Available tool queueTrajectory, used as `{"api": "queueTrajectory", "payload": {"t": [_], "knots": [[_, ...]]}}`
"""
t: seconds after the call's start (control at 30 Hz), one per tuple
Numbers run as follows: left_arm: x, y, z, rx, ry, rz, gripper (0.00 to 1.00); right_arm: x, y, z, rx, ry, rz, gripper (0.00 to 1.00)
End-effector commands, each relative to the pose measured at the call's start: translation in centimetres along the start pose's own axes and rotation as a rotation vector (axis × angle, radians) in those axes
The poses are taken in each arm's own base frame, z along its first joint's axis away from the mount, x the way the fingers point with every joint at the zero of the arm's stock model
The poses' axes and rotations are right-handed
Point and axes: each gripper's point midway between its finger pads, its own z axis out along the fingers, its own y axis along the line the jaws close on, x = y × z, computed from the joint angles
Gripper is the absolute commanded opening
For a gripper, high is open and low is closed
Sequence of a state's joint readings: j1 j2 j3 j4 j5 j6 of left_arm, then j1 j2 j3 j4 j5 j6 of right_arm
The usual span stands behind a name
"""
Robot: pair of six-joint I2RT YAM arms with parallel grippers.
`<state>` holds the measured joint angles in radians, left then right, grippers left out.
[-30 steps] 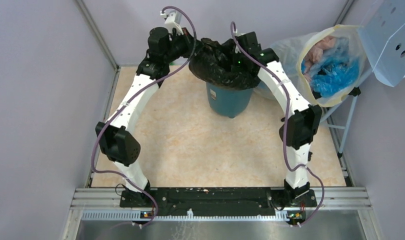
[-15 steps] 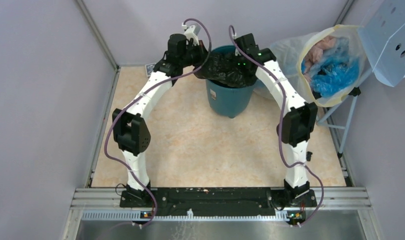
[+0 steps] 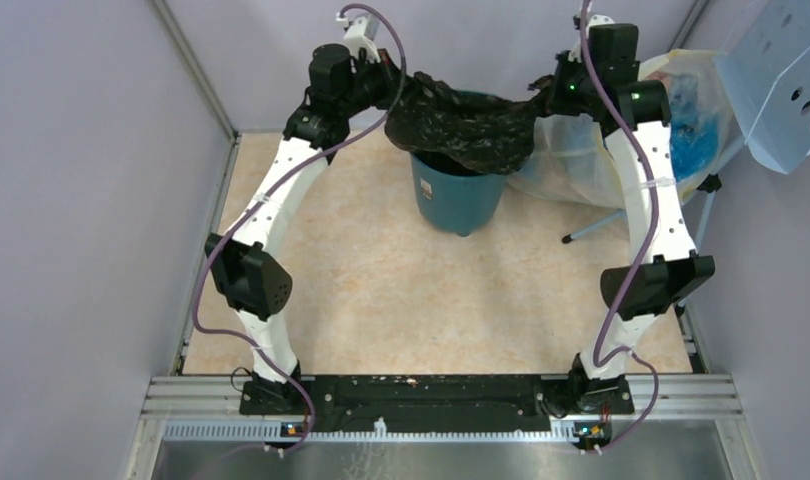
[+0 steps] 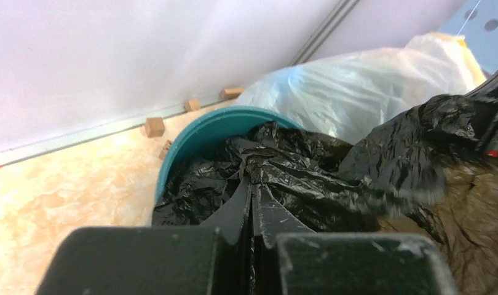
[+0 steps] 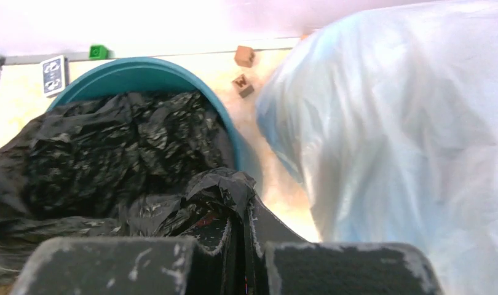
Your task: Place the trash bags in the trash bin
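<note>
The black crinkled trash bag (image 3: 468,125) is stretched wide over the mouth of the teal trash bin (image 3: 457,200) at the back of the table. My left gripper (image 3: 396,88) is shut on the bag's left edge. My right gripper (image 3: 547,92) is shut on its right edge, out past the bin's rim. In the left wrist view the fingers pinch black plastic (image 4: 277,175) over the bin rim (image 4: 191,132). In the right wrist view the fingers pinch a fold of the bag (image 5: 219,184) beside the bin rim (image 5: 142,66); part of the bag hangs inside.
A large translucent whitish sack (image 3: 591,150) with blue and pink contents stands just right of the bin, held on a stand (image 3: 696,215). A perforated blue panel (image 3: 781,85) hangs at the far right. Small wooden blocks (image 5: 243,56) lie by the back wall.
The grippers have pulled apart, the right one far to the right and up, stretching the bag wide over the bin. The left gripper has barely moved.
</note>
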<state>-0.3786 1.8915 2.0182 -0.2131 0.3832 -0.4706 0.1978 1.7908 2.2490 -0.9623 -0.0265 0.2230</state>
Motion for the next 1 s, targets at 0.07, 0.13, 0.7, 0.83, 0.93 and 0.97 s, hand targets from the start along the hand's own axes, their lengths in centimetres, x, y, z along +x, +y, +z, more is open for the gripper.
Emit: {"api": "queueTrajectory", "payload": {"t": [0.07,0.13,0.7,0.83,0.93,0.97], "knots": [[-6.6,-0.8,-3.9,-0.048,-0.168,0.016,0.0,-1.1,-1.4,0.7,0.043,-0.003,0.011,0.0],[-6.8,-0.2,-3.9,-0.057,-0.175,0.015,0.0,-1.6,-2.2,1.3,0.079,-0.017,0.005,0.03],[-5.7,-0.1,-3.1,0.049,-0.133,-0.039,0.0,-2.7,2.9,-8.5,-0.055,-0.129,-0.065,0.77],[-5.4,-1.7,-4.5,0.094,-0.141,-0.057,0.0,-1.9,5.7,-11.6,-0.149,-0.132,-0.06,0.8],[-4.8,-3.0,-5.8,0.123,-0.136,-0.058,0.0,-0.6,7.7,-13.2,-0.233,-0.119,-0.033,0.82],[-4.1,-3.1,-6.2,0.124,-0.128,-0.064,0.0,-0.2,8.4,-13.6,-0.252,-0.117,-0.024,0.82]]}}
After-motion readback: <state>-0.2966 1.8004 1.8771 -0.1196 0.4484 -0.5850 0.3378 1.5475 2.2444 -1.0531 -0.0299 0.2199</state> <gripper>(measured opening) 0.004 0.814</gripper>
